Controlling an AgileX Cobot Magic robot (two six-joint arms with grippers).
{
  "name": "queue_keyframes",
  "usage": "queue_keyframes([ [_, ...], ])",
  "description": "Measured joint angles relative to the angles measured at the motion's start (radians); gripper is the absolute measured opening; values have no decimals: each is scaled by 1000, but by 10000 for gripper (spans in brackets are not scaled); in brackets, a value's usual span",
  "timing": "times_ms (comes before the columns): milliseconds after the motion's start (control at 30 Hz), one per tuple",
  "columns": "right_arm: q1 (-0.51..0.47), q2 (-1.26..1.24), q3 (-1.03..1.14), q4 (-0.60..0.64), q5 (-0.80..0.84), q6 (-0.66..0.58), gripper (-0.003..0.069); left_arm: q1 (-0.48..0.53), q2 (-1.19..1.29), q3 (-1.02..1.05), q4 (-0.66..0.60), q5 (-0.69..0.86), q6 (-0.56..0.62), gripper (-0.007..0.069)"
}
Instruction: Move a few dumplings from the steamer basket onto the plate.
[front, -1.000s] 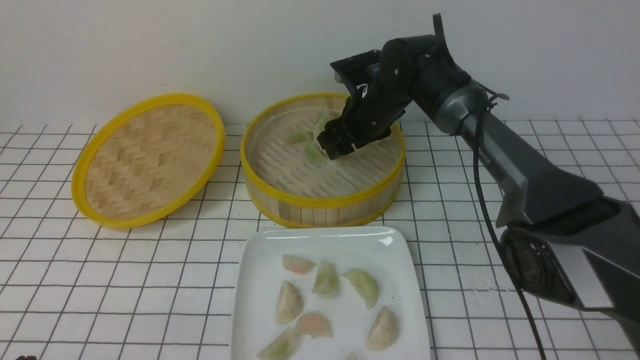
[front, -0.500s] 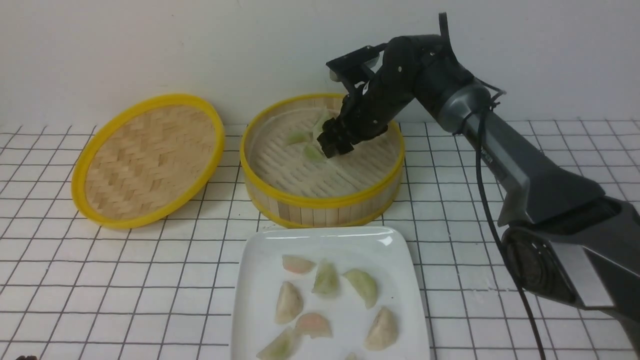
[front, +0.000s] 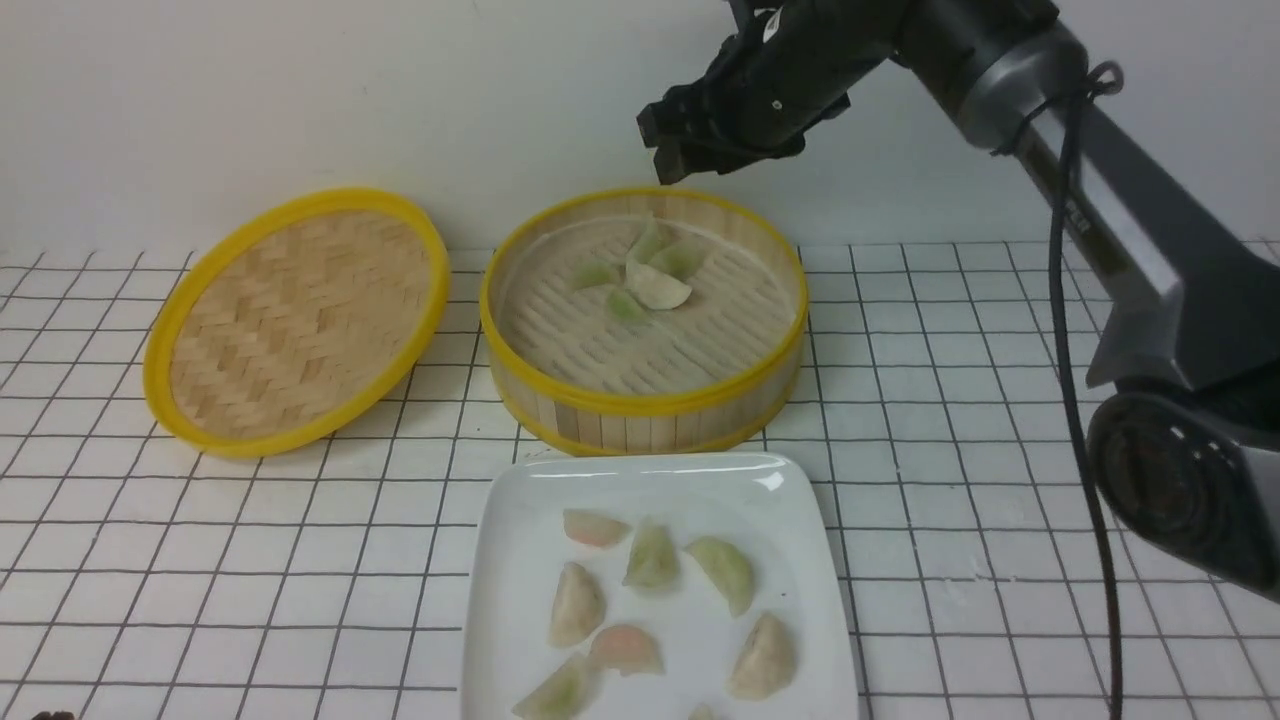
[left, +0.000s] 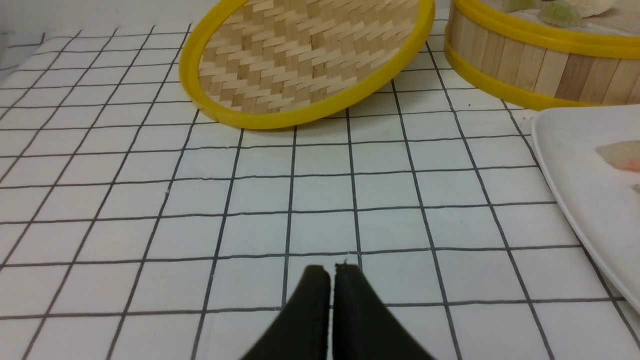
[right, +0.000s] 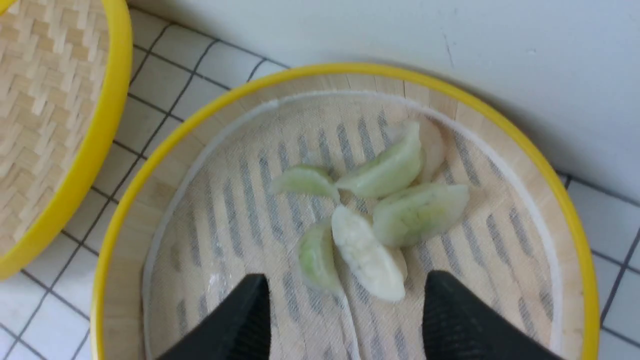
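The steamer basket (front: 640, 405) stands at the back centre and holds several dumplings (front: 655, 288) clustered on its slatted floor, pale green ones around an off-white one (right: 367, 255). High above the basket's far rim hangs my right gripper (front: 668, 160), open and with nothing in it. In the right wrist view the right gripper (right: 345, 282) has its fingers wide apart, well above the cluster. The white plate (front: 640, 480) in front of the basket carries several dumplings (front: 650, 558). My left gripper (left: 332, 270) is shut and empty, low over the tiles.
A shallow woven bamboo lid (front: 300, 320) with a yellow rim lies tilted to the left of the basket. The white wall rises just behind the basket. The surface is white tile with a dark grid.
My right gripper has risen out of the basket to well above its rim with nothing in it. The off-white dumpling and its green neighbours now show. The left gripper has stayed shut.
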Motion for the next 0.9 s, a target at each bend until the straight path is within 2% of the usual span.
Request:
queue_keyframes([
  [533,0,-40,84,-18,7,0,379,0,0,1,0,-17,0,-6],
  [633,0,-48,107,-54,4,-7,377,0,0,4,-38,-129,-29,-6],
  [700,0,-40,148,-94,1,-10,354,0,0,4,-128,-275,-96,-6],
  [733,-1,-37,151,-95,1,-11,351,0,0,4,-135,-287,-101,-6],
  [833,-10,3,178,-103,0,-17,274,0,0,4,-218,-524,-136,-6],
  [867,-12,9,179,-102,0,-17,267,0,0,4,-219,-540,-136,-6],
  [900,-18,32,181,-98,-1,-17,221,0,0,4,-232,-645,-141,-6],
])
